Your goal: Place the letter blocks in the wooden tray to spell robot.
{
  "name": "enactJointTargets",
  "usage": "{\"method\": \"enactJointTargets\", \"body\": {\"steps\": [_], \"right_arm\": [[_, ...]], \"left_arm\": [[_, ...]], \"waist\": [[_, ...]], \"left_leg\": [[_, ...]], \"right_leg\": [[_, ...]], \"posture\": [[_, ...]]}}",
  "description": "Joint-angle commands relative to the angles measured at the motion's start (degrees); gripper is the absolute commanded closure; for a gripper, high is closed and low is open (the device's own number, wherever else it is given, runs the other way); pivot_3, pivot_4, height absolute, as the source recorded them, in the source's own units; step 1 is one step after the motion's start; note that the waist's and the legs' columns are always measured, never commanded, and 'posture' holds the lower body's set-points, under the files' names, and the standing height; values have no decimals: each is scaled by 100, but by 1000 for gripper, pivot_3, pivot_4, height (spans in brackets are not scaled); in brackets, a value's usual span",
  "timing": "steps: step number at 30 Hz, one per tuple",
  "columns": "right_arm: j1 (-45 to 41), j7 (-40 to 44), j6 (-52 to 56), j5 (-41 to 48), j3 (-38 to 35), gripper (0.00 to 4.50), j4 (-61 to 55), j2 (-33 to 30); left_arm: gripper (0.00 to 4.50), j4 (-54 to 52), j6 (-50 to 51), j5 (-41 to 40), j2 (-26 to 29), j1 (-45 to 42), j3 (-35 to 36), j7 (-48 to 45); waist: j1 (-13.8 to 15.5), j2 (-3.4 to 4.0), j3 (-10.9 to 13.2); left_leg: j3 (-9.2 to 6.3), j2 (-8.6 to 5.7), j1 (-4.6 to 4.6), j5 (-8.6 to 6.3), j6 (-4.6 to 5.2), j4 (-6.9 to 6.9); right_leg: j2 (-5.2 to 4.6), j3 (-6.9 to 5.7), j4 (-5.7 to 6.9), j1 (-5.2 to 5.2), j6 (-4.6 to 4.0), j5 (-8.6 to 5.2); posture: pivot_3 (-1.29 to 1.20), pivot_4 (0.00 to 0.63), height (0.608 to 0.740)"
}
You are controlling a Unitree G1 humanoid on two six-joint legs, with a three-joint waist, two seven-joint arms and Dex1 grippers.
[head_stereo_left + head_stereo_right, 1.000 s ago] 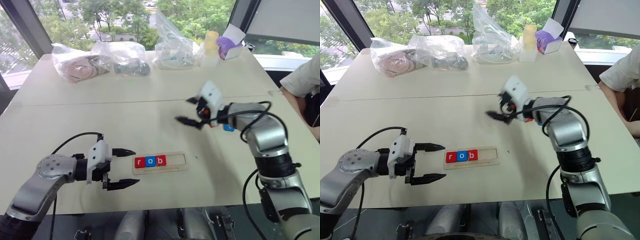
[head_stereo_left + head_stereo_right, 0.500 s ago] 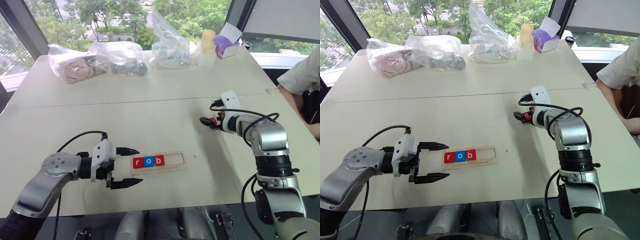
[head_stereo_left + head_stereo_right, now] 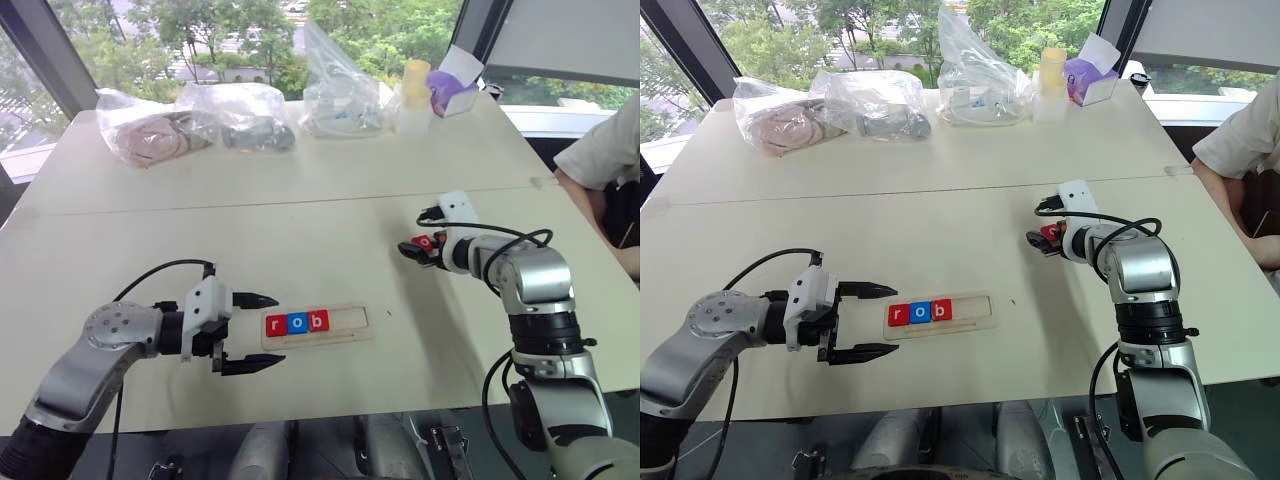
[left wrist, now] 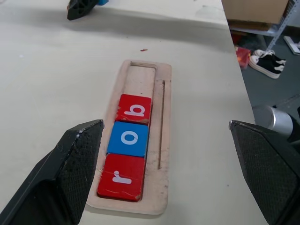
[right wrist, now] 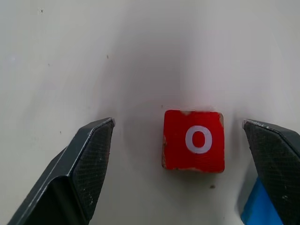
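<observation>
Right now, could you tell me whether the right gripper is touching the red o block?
Apart. The right wrist view shows the right gripper open, with bare table between each finger and the red o block.

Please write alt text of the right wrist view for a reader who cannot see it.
A red letter block with a white "o" lies flat on the pale table, between the two open black fingers of the right pincer. A corner of a blue block shows beside one finger.

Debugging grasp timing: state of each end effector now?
Left end effector: open, empty, beside the tray.
Right end effector: open, straddling the red o block.
</observation>
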Motion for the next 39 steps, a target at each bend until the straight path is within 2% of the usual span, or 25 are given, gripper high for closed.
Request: {"method": "enactJointTargets", "body": {"steps": [1,3,7,8,13,16,20,23,28,35,37,39], "right_arm": [[-5,-27,34,70,0,274,-85,6],[-28,-30,0,61,18,891,-47,10],[-95,-44,13,63,75,3020,-87,11],[-84,-24,3,19,208,3383,-205,-49],[77,64,65,-211,926,3371,-1074,-522],[274,1,852,2,721,3371,-2055,-591],[987,-9,2445,415,216,3371,-3826,-516],[1681,-110,2672,753,-144,3371,-4679,-554],[2436,-523,2672,1354,-769,3371,-5293,-460],[2774,-1505,2672,1952,-1074,3371,-5234,-65],[2807,-1859,2672,2158,-1214,3371,-5128,257],[2771,-2107,2672,2401,-1262,2315,-5037,307]], "left_arm": [[0,-38,-99,13,-36,-40,16,15],[0,-27,-106,31,-49,-56,4,13],[0,-18,-98,57,-76,-76,-2,9],[0,-16,-100,64,-86,-75,-4,12],[0,-27,-111,91,-128,-28,-3,14],[0,-46,-111,89,-139,16,4,10],[0,-4,-152,92,-132,33,18,-20],[0,63,-154,84,-150,-60,-7,-33],[0,226,-175,123,-240,-328,-186,-105],[0,411,-123,165,-370,-704,-355,-86],[0,403,-121,175,-378,-709,-362,-80],[0,391,-120,186,-385,-707,-366,-56]], "waist": [[0,0,0],[0,0,0],[-5,0,0],[-5,0,0],[-3,0,0],[10,0,0],[41,-2,-1],[55,-3,-2],[24,-4,-2],[19,-4,-3],[17,-6,-5],[23,-4,-5]], "left_leg": [[0,0,0,0,0,0],[0,0,0,0,0,0],[0,0,0,0,0,0],[0,0,0,0,0,0],[0,0,0,0,0,-1],[0,0,-3,0,0,0],[-8,0,-7,0,0,0],[-14,0,-12,0,1,3],[-8,2,-8,0,1,11],[-8,4,1,0,1,10],[-6,2,1,0,1,9],[-9,3,1,0,1,8]], "right_leg": [[0,0,0,0,0,0],[0,0,0,0,0,0],[0,0,0,0,0,0],[1,0,0,0,0,0],[0,0,0,-2,0,0],[-2,-1,-1,-2,0,0],[-6,-4,-2,-2,0,0],[-8,-12,-5,0,0,-1],[-6,-9,-4,3,0,-1],[0,-9,-3,12,1,-2],[0,-8,-4,11,1,-1],[0,-8,-4,11,1,-1]], "posture": [[0,150,740],[0,150,740],[0,150,740],[0,150,740],[0,150,740],[0,150,740],[0,150,740],[0,150,740],[0,150,740],[0,150,740],[0,150,740],[0,150,740]]}}
